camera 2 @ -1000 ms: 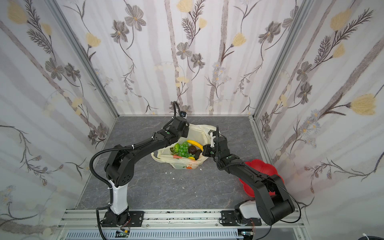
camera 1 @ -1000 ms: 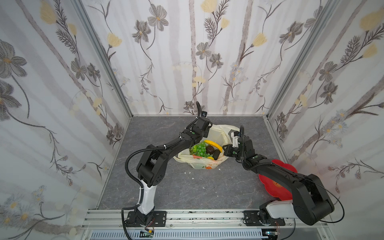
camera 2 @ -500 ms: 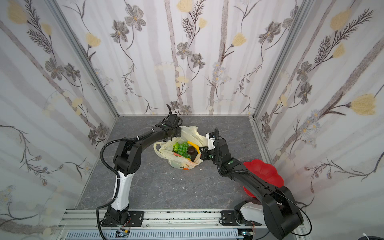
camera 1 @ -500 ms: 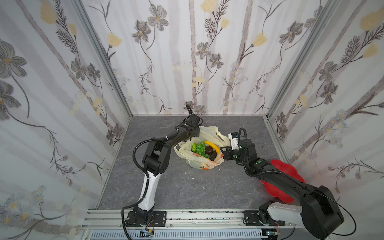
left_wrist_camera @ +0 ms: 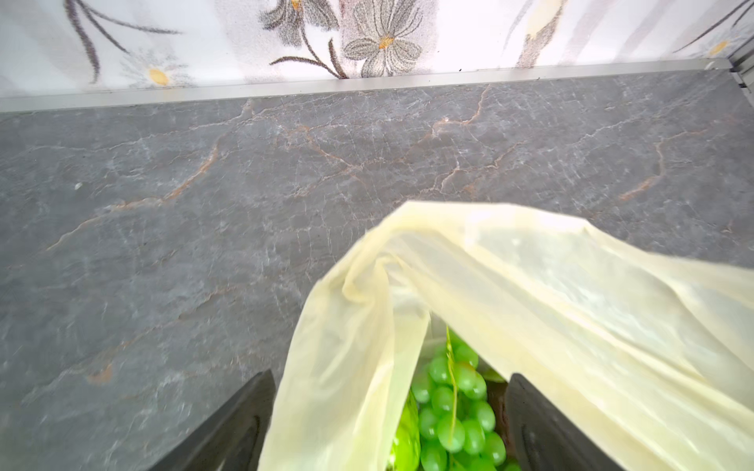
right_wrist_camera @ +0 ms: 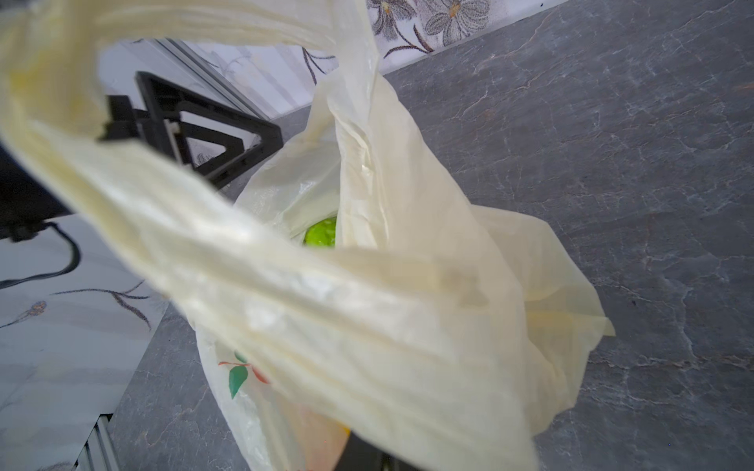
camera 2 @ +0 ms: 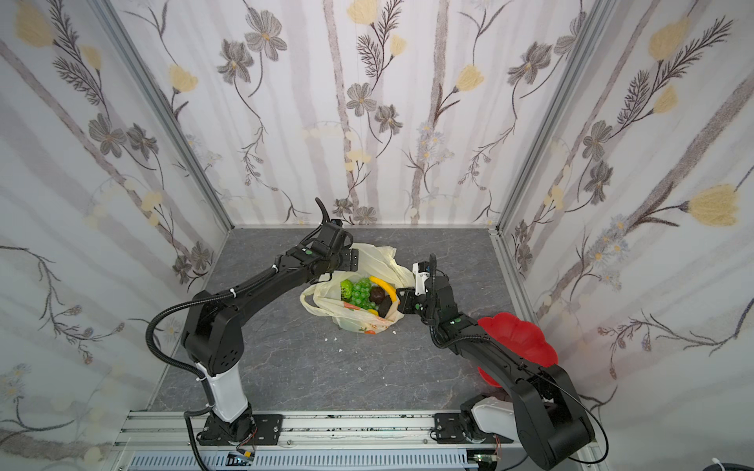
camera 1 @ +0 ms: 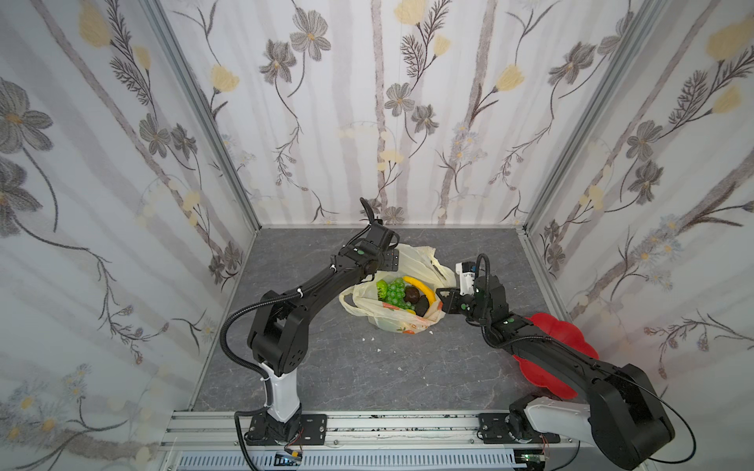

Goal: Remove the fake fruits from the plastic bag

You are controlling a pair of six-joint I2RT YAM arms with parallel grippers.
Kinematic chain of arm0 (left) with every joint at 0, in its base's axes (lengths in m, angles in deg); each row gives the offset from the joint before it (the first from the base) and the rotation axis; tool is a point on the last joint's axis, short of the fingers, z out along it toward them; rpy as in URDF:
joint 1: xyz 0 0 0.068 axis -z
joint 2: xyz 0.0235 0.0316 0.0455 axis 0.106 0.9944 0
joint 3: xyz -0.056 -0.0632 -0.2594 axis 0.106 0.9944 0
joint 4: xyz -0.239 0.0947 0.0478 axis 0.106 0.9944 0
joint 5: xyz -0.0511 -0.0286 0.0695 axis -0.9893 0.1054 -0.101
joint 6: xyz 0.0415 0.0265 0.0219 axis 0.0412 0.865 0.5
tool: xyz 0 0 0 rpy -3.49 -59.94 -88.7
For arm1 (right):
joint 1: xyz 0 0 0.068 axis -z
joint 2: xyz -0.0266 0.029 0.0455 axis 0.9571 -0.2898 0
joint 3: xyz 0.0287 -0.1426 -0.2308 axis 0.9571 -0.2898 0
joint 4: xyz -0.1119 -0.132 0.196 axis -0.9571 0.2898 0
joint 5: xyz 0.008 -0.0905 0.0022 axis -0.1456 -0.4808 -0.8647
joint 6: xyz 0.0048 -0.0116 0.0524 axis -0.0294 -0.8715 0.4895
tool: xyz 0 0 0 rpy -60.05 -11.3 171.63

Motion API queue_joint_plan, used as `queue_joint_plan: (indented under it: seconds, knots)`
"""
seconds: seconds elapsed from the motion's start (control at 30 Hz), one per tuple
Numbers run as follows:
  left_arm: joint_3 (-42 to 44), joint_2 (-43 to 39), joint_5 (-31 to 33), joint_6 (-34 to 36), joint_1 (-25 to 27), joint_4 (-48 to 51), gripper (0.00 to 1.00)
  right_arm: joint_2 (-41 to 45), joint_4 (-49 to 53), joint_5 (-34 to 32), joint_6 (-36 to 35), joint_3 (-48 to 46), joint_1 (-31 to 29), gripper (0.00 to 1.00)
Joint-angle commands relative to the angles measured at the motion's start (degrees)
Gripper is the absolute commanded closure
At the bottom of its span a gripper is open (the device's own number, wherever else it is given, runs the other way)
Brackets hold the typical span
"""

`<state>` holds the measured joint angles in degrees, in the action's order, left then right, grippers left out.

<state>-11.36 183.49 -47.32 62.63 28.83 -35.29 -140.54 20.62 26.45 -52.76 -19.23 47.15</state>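
The left gripper (left_wrist_camera: 387, 383) is held open: in its wrist view the two dark jaws are seen spread wide, with a fold of the plastic bag (left_wrist_camera: 530, 293) and the grape bunch (left_wrist_camera: 453, 407) lying between them, and nothing is pinched. In both top views this gripper (camera 1: 385, 267) (camera 2: 347, 261) is poised over the far left rim of the bag. The right gripper (camera 1: 442, 299) (camera 2: 402, 304) is closed, and the bag's right rim is gripped in it. In the right wrist view a loop handle (right_wrist_camera: 245, 244) is stretched across the picture, and the jaws are mostly hidden behind the film. The bag (camera 1: 402, 322) (camera 2: 359, 322) is set on the grey table (camera 1: 347, 367) about its middle, between the two grippers, with its mouth spread open upward. The fake fruits (camera 1: 402, 295) are all contained in it. The grape bunch (camera 1: 393, 293) is seen at the centre, the bumpy green fruit (camera 1: 382, 288) just to its left, the banana (camera 1: 420, 287) curved along the right side, and a dark brown piece (camera 1: 411, 294) between grapes and banana. A few white crumbs (camera 1: 371, 337) are scattered on the table near the bag. At the near right a red flower-shaped dish (camera 1: 563, 334) is partly covered by the right arm.
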Motion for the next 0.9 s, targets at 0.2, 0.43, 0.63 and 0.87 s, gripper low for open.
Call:
queue_joint_plan:
  seconds: [0.2,0.43,0.63,0.87]
  knots:
    - [19.32,-13.65,11.48,-13.79,2.57,-2.41,0.06,-0.30,-3.28,-2.47,1.44,-0.30,-0.75,1.00]
    - [31.10,-16.19,-0.86,-17.85,0.05,-13.09,0.14,-1.10,-8.27,-0.44,5.62,-2.30,-0.12,1.00]
    - [36.61,-15.74,-9.44,-19.13,-3.54,-20.49,0.65,-3.67,-20.49,9.05,14.52,-6.67,4.78,1.00]
    - [45.43,-21.06,-10.81,-19.12,-12.97,-25.27,1.00,-8.77,-35.18,18.73,23.12,-11.53,11.76,1.00]
